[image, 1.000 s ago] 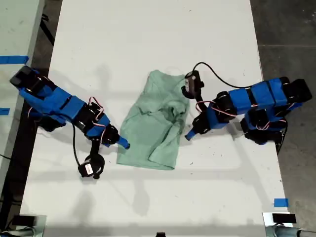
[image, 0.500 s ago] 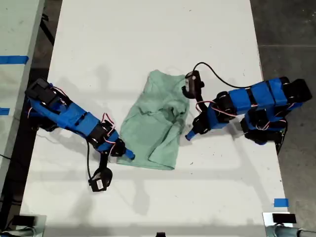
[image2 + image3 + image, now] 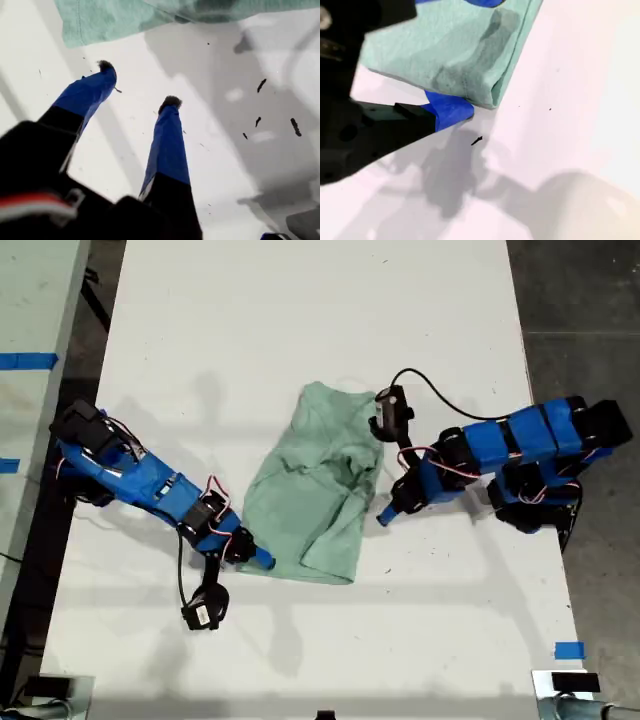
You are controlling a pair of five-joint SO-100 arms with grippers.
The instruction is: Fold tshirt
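Observation:
The pale mint-green tshirt (image 3: 315, 490) lies crumpled and partly folded in the middle of the white table (image 3: 300, 320). My first gripper (image 3: 384, 513) rests just off the shirt's edge on the exterior view's right. It is open (image 3: 137, 84) over bare table, with the tshirt (image 3: 110, 17) a little ahead of its blue fingertips. My second gripper (image 3: 258, 558) is at the shirt's near corner on the exterior view's left. One blue finger (image 3: 451, 112) sits against the hem of the tshirt (image 3: 445, 45), and the other finger shows only at the picture's edge, far from the first.
Each arm's black wrist camera (image 3: 202, 612) (image 3: 390, 410) sits on a bracket beside its gripper. Blue tape marks (image 3: 568, 650) (image 3: 25, 360) lie near the table's edges. Dark floor (image 3: 590, 300) runs along the exterior view's right.
My second arm has swung down and reached in, bringing its gripper to the shirt's near corner. My first arm has barely moved. The tshirt keeps its shape.

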